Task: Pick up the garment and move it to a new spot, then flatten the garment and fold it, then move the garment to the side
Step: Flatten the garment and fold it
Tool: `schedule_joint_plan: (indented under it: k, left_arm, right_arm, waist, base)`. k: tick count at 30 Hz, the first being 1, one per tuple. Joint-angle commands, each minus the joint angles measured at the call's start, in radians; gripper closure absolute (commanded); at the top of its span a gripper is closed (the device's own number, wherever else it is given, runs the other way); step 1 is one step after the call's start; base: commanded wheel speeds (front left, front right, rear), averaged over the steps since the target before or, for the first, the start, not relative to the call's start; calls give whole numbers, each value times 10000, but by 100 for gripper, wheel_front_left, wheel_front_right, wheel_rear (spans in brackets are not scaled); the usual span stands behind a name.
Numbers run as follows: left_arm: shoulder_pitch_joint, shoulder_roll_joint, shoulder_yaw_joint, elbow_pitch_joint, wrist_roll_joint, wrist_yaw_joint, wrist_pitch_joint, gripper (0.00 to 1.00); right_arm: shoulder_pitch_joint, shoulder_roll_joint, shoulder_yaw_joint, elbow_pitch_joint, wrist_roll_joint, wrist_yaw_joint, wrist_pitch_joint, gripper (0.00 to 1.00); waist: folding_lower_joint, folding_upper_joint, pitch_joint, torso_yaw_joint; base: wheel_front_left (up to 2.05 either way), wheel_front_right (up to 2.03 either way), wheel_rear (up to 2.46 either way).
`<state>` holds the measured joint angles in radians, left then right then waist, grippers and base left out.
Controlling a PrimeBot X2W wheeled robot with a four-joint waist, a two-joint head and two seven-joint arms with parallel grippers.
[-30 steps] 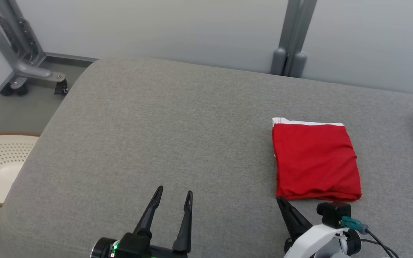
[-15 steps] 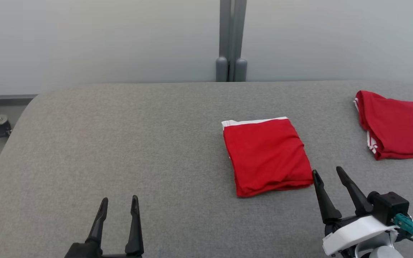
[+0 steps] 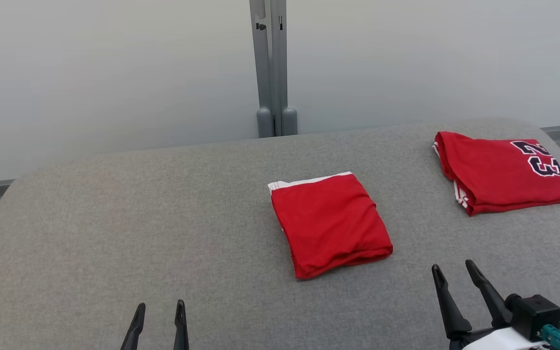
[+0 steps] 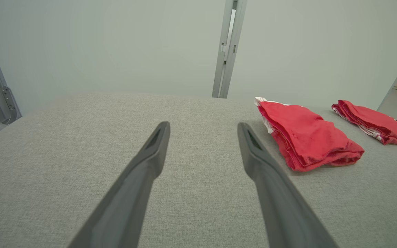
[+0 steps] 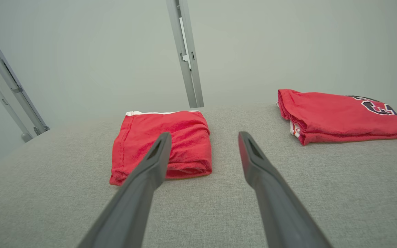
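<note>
The garment (image 3: 328, 223) is red with a white band at its far edge and lies folded into a rectangle in the middle of the grey padded table (image 3: 139, 218). It also appears in the left wrist view (image 4: 308, 141) and the right wrist view (image 5: 140, 137). My right gripper (image 3: 452, 265) is open and empty, hovering near the front edge, off the garment's near right corner and apart from it; its fingers (image 5: 204, 134) point over the table. My left gripper (image 3: 160, 305) is open and empty at the lower left, well clear of the cloth (image 4: 202, 124).
A second red folded jersey (image 3: 503, 170) with dark numerals lies at the table's far right (image 5: 336, 113) (image 4: 374, 122). A grey post (image 3: 270, 68) stands against the pale wall behind. Bare grey table stretches to the left of the garment.
The head camera has swung right, bringing the second jersey into view. My right gripper has opened and drawn back from the garment's near edge. The left gripper stays open.
</note>
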<state>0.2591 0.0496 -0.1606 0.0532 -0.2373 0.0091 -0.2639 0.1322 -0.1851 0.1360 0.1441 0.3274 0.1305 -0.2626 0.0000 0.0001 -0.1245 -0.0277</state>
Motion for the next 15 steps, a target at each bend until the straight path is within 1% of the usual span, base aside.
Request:
schedule_joint_plan:
  k: [1,7,15]
  left_arm:
    - [179,21,6,46,101,-40,-1,0]
    - [289,21,-15,147,262,-88,-1,0]
    - [362,21,-33,234,404,-87,-1,0]
  right_arm:
    - [183,-23,38,11,-1,3,-25,0]
    - [334,-41,179,169,83,3,-25,0]
    - [440,-54,236,279,133,3,-25,0]
  waist:
    - [0,-1,-142,-128]
    - [0,-1,-261,-184]
    - [0,-1,-348,-72]
  base:
    - [0,0,0]
    - [0,0,0]
    - [0,0,0]
